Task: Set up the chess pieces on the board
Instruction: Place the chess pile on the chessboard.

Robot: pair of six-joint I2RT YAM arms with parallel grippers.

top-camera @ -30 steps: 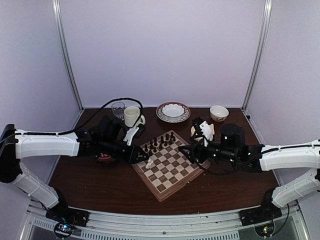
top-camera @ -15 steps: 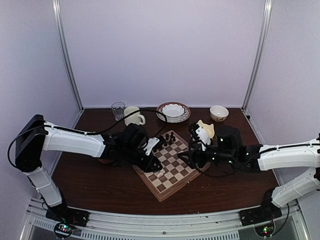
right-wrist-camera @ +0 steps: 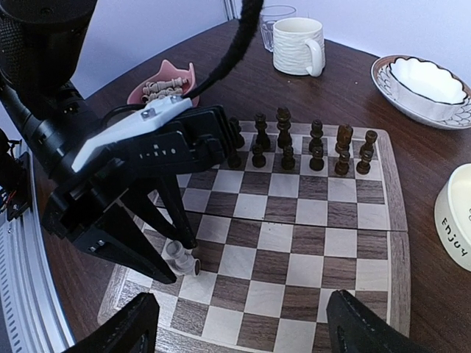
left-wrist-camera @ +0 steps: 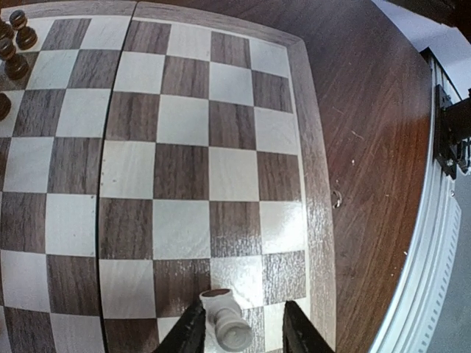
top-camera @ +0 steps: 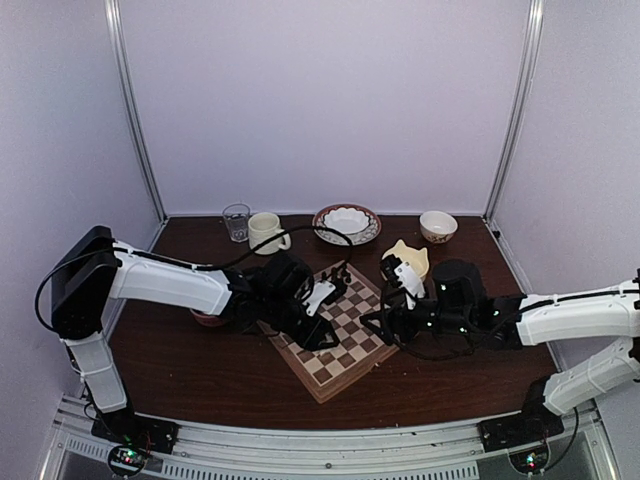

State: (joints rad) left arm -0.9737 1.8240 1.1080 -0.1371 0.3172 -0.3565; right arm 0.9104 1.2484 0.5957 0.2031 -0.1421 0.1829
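Over board (left-wrist-camera: pixel 316 184) edge squares | left claw (left-wrist-camera: pixel 241 315) apart around tipped chess piece (left-wrist-camera: pixel 224 323) | right claw (right-wrist-camera: pixel 246 318) apart, empty | judgement: re-grip, stand piece upright, centre on its square.

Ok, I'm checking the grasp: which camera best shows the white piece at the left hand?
Left wrist: the white piece sits close and sharp between the fingers of the left hand. Right wrist shows it small, from the side, over the board. Top external hides it under that hand.
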